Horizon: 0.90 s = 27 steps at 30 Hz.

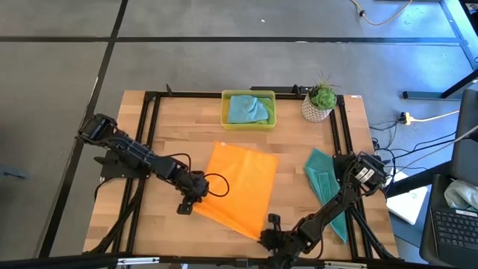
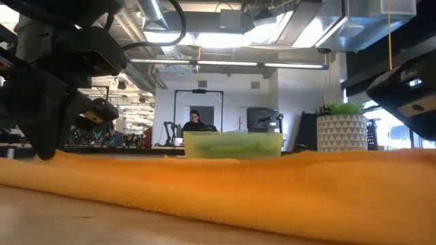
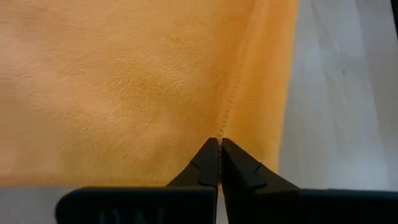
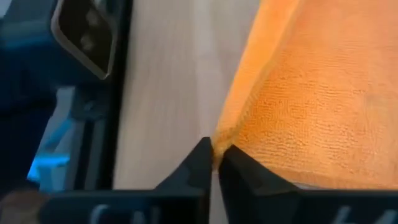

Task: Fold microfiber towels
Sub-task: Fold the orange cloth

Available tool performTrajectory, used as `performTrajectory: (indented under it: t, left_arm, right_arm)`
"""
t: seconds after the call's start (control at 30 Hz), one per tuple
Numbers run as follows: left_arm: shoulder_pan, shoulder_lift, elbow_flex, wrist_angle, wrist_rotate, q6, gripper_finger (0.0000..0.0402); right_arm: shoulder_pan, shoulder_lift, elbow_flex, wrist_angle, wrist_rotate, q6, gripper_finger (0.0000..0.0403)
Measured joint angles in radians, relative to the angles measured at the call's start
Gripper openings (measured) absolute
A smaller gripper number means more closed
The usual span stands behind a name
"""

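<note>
The orange towel (image 1: pixel 243 187) lies spread flat on the wooden table, turned at a slant. My left gripper (image 1: pixel 188 203) is shut at the towel's near left corner. My right gripper (image 1: pixel 270 237) is shut at its near right corner by the table's near edge. One teal towel (image 1: pixel 248 110) lies bunched in the yellow tray (image 1: pixel 224 119) at the far edge. Another teal towel (image 1: pixel 325 183) lies folded at the right, partly under my right arm. A lime green towel shows in the yellow tray. My left gripper pinches the orange towel's hemmed edge (image 3: pixel 225 127) between its two fingertips, near the near left corner. The fingers come from above, slanting down from the table's left. The towel lies on the table around the pinch. My right gripper pinches the very tip of the orange towel's near right corner (image 4: pixel 222 138) between its two fingertips. The fingers come from the table's near right, low over the wood. The rest of the towel lies flat on the table.
A potted plant in a white pot (image 1: pixel 320 103) stands at the far right, next to the tray. A black frame (image 1: pixel 149 134) runs around the table top. Bare wood shows left of the orange towel and between it and the tray.
</note>
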Motion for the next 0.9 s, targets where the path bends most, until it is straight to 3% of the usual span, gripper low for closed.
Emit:
performTrajectory:
  t: [0.13, 0.4, 0.47, 0.73, 0.9]
  left_arm:
    - [-0.043, 0.000, 0.068, -0.095, -0.043, 0.001, 0.0000]
    - [-0.157, 0.000, 0.245, -0.249, -0.199, 0.007, 0.0000]
    - [-0.178, 0.000, 0.282, -0.312, -0.288, 0.025, 0.0000]
    - [-0.195, 0.000, 0.327, -0.548, -0.819, 0.059, 0.0000]
    - [-0.134, 0.000, 0.317, -0.531, -0.932, 0.115, 0.0000]
  right_arm:
    - [0.000, 0.000, 0.072, -0.090, -0.053, -0.054, 0.0009]
    - [0.000, 0.000, 0.287, -0.471, -0.007, -0.106, 0.0007]
    - [0.000, 0.000, 0.325, -0.567, 0.024, -0.105, 0.0006]
    - [0.002, 0.000, 0.364, -0.986, 0.205, 0.038, 0.0012]
    - [-0.011, 0.000, 0.336, -1.138, 0.312, 0.107, 0.0009]
